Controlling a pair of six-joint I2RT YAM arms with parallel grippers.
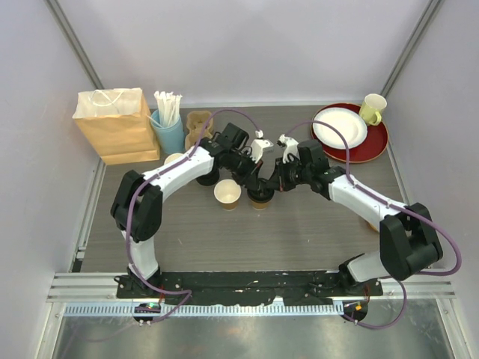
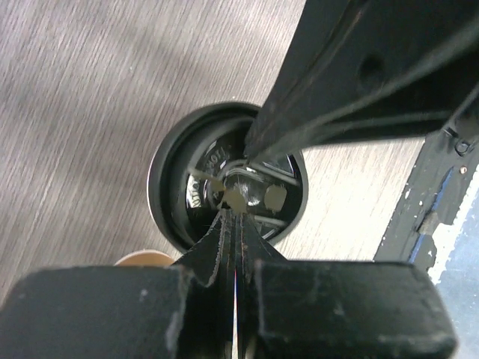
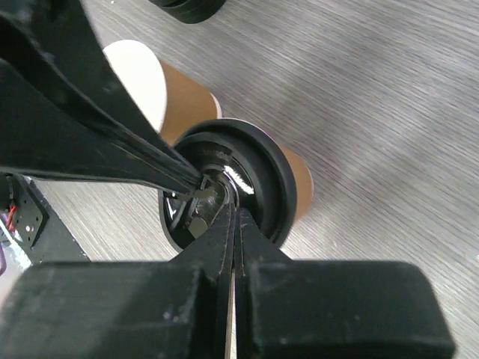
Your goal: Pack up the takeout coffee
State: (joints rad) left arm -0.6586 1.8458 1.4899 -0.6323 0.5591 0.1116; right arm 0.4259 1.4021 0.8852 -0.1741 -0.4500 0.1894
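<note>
Press straight down with left claw (image 2: 234, 207) and right claw (image 3: 233, 206), both clenched tight on nothing, tips meeting on the black lid (image 2: 176, 187) of the cup (image 3: 299, 176) in the middle of the bench (image 1: 314, 232). Push evenly at the lid's middle, likely seating the rim all round, without tipping the cup or crushing its paper wall. Mind the open cup (image 1: 227, 193) just beside it, toward the left edge.

Table (image 1: 314, 232): paper bag (image 1: 116, 123), straw cup (image 1: 170, 136), red tray (image 1: 376, 143), open cup (image 1: 227, 193), lidded cup (image 3: 297, 178).

lidded kraft cup (image 3: 299, 179), upright; unlidded cup (image 1: 227, 193) beside
</note>
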